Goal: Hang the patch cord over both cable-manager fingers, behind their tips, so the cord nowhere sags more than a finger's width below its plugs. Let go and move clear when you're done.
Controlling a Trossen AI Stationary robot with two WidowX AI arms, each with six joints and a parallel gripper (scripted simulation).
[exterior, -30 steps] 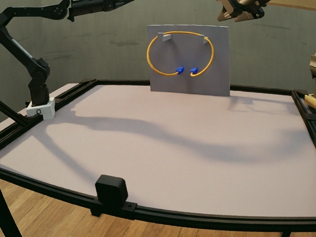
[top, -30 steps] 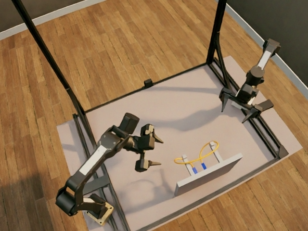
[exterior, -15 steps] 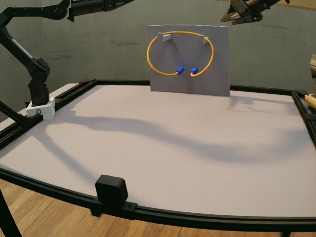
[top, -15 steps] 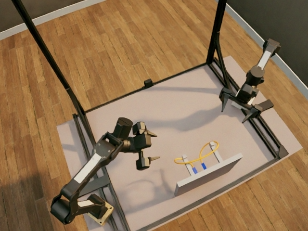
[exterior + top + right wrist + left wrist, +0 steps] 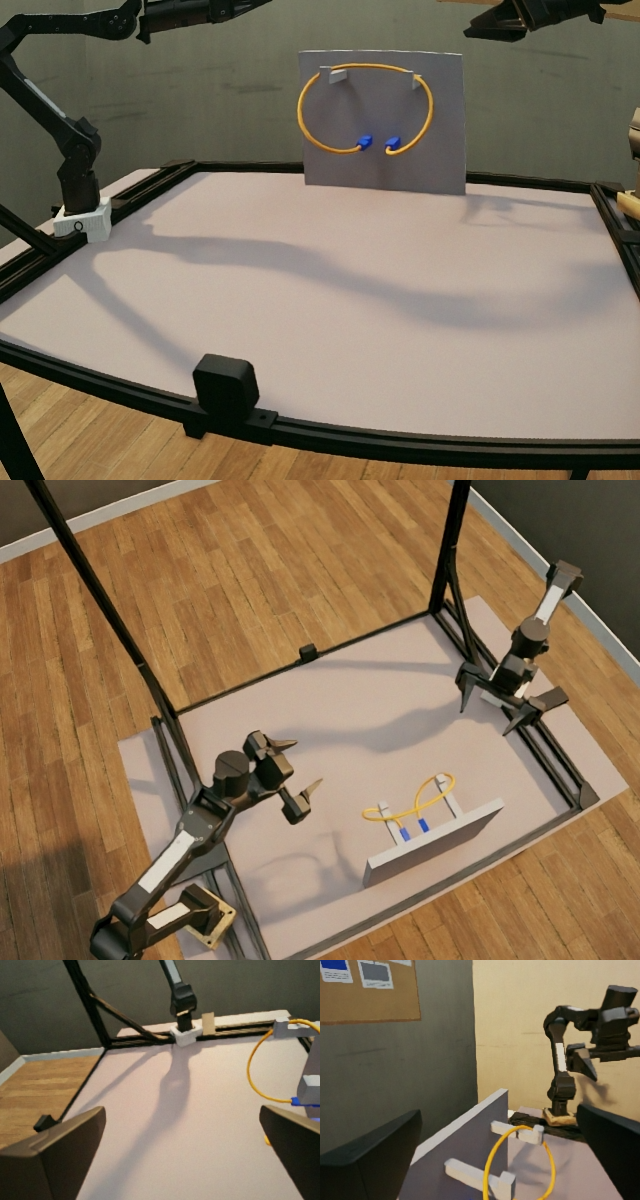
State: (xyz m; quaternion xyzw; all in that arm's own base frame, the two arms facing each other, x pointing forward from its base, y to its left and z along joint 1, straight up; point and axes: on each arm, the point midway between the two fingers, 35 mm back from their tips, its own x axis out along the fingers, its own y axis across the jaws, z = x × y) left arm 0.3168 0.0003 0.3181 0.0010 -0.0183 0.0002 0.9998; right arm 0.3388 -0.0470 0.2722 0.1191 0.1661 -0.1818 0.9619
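The yellow patch cord [image 5: 364,66] lies over both grey cable-manager fingers [image 5: 336,75] [image 5: 416,80] on the upright grey panel [image 5: 382,121]. It loops down on each side, and its two blue plugs [image 5: 364,141] [image 5: 392,142] hang free near the panel's middle. The cord also shows from above in the top view [image 5: 413,806]. My right gripper [image 5: 307,762] is open and empty, high up and well away from the panel. My left gripper [image 5: 484,720] is open and empty near the far corner post. The left wrist view shows the cord [image 5: 520,1165] and the fingers.
Black frame rails run round the mat, with tall posts [image 5: 449,547] at the corners. A small black camera block [image 5: 225,384] sits on the front rail. The left arm's white base [image 5: 82,222] and the right arm's tan base [image 5: 209,916] stand at opposite sides.
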